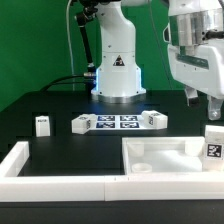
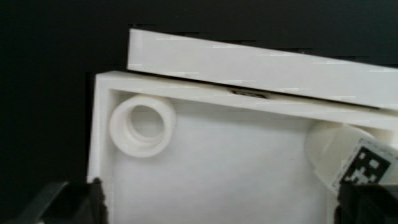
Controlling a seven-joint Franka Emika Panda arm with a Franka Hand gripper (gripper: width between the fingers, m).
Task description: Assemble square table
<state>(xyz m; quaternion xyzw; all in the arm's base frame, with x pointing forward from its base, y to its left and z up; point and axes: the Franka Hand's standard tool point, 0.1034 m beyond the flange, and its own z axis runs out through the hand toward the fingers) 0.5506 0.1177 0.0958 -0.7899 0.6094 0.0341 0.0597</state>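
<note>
The square table top [image 1: 160,157], a white tray with a raised rim, lies at the front on the exterior view's right. In the wrist view its floor [image 2: 231,160] and one round corner socket [image 2: 143,128] show. One tagged white leg [image 1: 213,143] stands upright at the top's near right corner; it also shows in the wrist view [image 2: 361,160]. My gripper [image 1: 205,104] hangs above that corner, open and empty, with the tray floor between its fingers [image 2: 222,212]. Three more legs lie on the black table: one at the left [image 1: 42,125], two [image 1: 82,123] [image 1: 152,119] beside the marker board.
The marker board [image 1: 118,122] lies mid-table before the robot base [image 1: 118,70]. A white wall bar [image 1: 25,160] edges the front left corner. Another wall bar [image 2: 267,65] runs just beyond the table top's rim.
</note>
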